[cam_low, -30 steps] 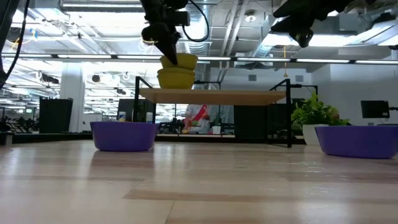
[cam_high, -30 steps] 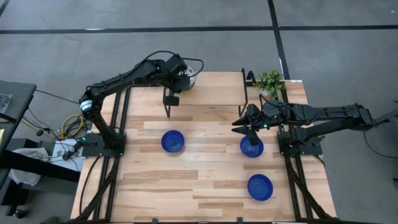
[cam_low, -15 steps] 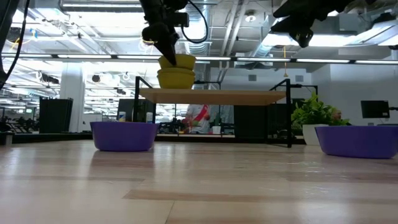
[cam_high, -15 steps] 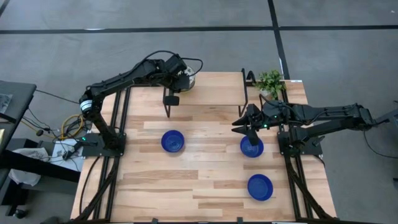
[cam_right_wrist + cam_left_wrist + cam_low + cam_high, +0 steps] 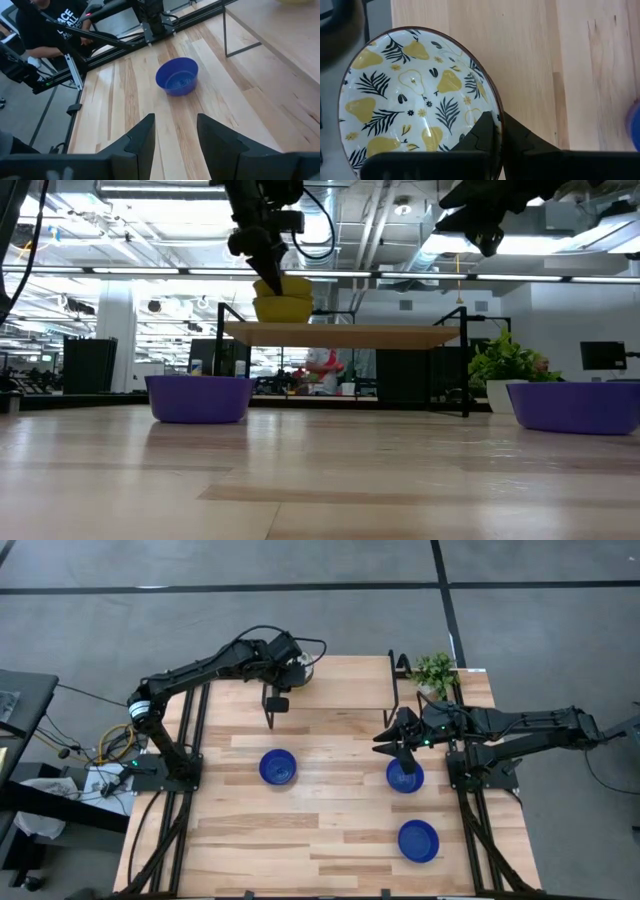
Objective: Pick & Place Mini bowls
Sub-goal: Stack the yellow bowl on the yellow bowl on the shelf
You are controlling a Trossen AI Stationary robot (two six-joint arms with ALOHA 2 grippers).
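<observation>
My left gripper (image 5: 292, 658) is shut on a white bowl with yellow pears and dark leaves (image 5: 415, 100) at the far left of a raised wooden shelf (image 5: 330, 690). In the low view this bowl (image 5: 285, 283) sits nested in another like bowl (image 5: 283, 307) on the shelf. Three blue bowls stand on the table: left (image 5: 278, 767), right (image 5: 405, 778) and near right (image 5: 418, 840). My right gripper (image 5: 400, 747) is open and empty, hovering above the right blue bowl. My left gripper holds the patterned bowl by its rim (image 5: 496, 116), one finger (image 5: 481, 134) inside the bowl and one (image 5: 522, 141) outside its wall. The fingers come from above, slanting down. The bowl stays upright, its underside in the bowl beneath it on the shelf.
The shelf stands on thin black legs (image 5: 269, 710) across the table's far part. A potted plant (image 5: 435, 670) stands at the far right corner. Bare wood lies between the blue bowls. A person in a black shirt (image 5: 50, 22) is beyond the table's left side.
My left gripper has gone down a little, still shut on the patterned bowl. The bowl has sunk lower into the bowl beneath it on the shelf.
</observation>
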